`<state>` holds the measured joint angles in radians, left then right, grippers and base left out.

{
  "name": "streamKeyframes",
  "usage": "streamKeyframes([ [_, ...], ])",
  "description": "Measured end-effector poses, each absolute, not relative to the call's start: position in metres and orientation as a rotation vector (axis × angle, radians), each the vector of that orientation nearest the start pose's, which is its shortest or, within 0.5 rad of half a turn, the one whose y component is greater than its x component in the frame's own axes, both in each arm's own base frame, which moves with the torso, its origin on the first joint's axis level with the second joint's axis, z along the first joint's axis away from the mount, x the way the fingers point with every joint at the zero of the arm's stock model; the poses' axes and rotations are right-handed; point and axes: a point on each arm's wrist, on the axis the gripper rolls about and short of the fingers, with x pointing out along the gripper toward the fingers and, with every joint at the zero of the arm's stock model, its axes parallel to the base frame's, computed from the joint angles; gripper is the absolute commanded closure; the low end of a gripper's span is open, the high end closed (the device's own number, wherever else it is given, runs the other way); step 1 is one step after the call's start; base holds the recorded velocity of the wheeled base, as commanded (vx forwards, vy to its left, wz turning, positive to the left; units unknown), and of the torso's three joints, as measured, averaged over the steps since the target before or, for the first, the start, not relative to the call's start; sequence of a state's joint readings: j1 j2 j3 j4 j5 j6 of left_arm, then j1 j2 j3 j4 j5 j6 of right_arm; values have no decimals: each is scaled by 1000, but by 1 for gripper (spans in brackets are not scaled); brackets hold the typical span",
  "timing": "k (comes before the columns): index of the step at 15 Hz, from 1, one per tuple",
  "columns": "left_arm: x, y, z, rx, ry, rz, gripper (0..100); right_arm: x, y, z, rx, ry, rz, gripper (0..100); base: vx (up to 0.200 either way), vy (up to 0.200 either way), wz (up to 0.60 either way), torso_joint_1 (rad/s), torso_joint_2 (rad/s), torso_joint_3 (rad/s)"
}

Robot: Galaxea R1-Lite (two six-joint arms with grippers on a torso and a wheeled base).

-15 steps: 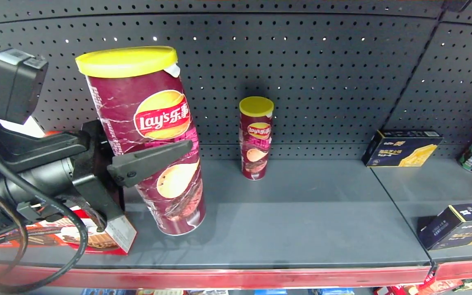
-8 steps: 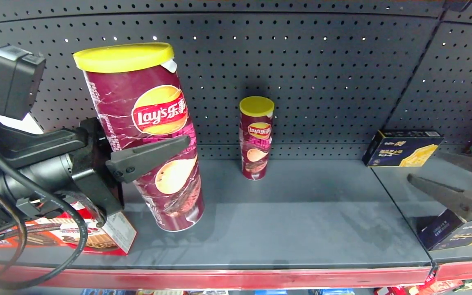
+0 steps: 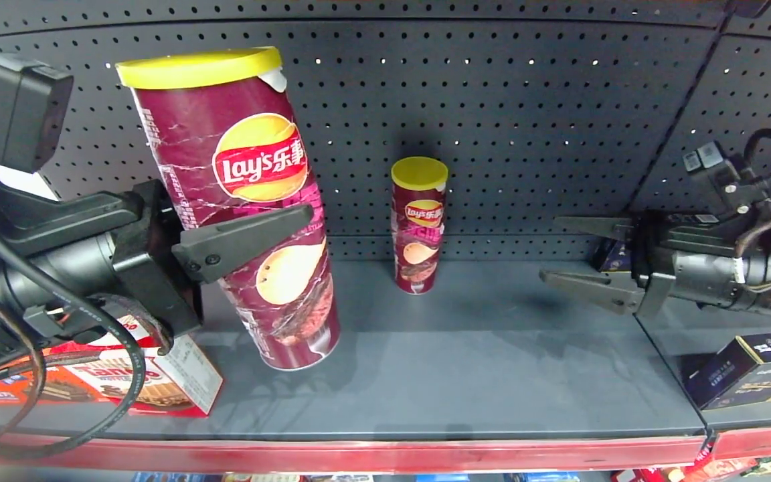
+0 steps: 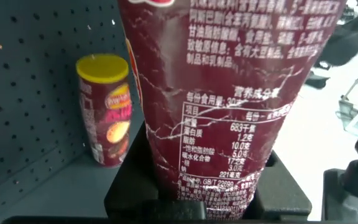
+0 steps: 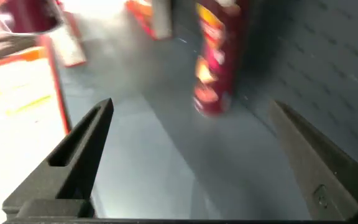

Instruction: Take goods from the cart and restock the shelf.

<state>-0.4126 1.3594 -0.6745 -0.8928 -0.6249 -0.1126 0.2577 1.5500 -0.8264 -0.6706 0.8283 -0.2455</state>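
Jaws of the left gripper (image 3: 251, 234) are clamped across the middle of a can (image 3: 238, 174), while the right's stand wide apart with nothing between them. At far left a red box (image 3: 181, 385) lies on the shelf (image 3: 492, 361), partly hidden by that gripper. The can hangs tilted, yellow lid leaning left, its base low over the front of the shelf (whether it touches the deck cannot be told). A second can (image 3: 418, 224) stands upright at the back against the pegboard (image 3: 526, 134), well apart from the held one. Farther right, the right gripper (image 3: 549, 248) hovers over the shelf's right end, pointing toward the second can, with blue boxes (image 3: 753, 365) beyond it.

The step in hand looks to be reaching in with the right gripper. To set the held can down well later, the wrist should first bring the can upright, so the base meets the deck flat and not on its rim. A tall, narrow can let go on a lean would likely topple. A spot just beside the second can, near the pegboard, would make a tidy row. The jaws should part only once the can bears its own weight, and the right arm is best held out of its path.
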Motion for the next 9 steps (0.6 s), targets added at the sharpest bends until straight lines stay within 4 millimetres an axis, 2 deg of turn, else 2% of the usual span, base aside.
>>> streamKeyframes([
  [5, 195, -98, 266, -82, -171, -1039, 100, 324, 115, 231, -215, -156, 1252, 0, 0, 0, 0, 0, 0, 0],
  [9, 203, -99, 266, -77, -190, -1030, 100, 362, 139, 215, -207, -156, 1291, 0, 0, 0, 0, 0, 0, 0],
])
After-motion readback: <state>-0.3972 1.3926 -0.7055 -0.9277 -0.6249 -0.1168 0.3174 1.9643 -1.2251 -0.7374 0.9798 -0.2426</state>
